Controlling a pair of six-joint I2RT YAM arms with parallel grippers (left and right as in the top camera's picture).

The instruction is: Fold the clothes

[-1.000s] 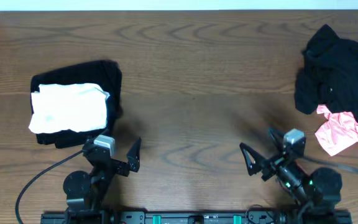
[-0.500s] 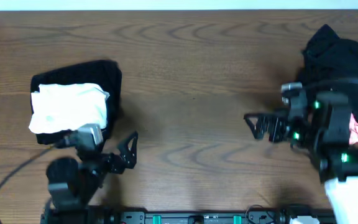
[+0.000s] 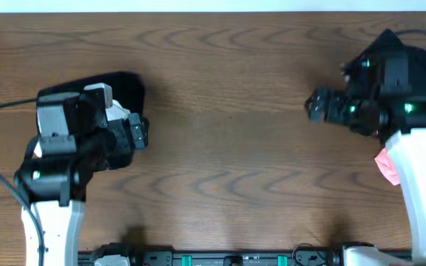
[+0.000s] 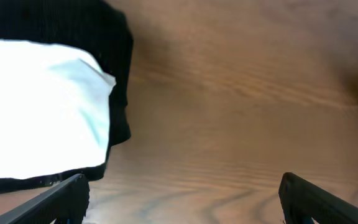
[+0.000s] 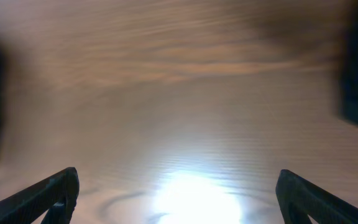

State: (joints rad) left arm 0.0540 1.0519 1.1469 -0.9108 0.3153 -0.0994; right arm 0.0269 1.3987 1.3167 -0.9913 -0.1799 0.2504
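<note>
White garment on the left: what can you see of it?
The white garment is soft, plain cloth folded into a rough rectangle with rounded, puffy edges. It lies flat on a folded black garment, which shows dark past its edges, on the wooden table's left side. From overhead, the left arm hides most of it. The open left hand holds nothing.

One white garment [image 4: 42, 106], one pink garment [image 3: 381, 161], one folded black garment [image 3: 124, 83] at nine o'clock, one black heap [image 3: 387, 43] at two o'clock.
</note>
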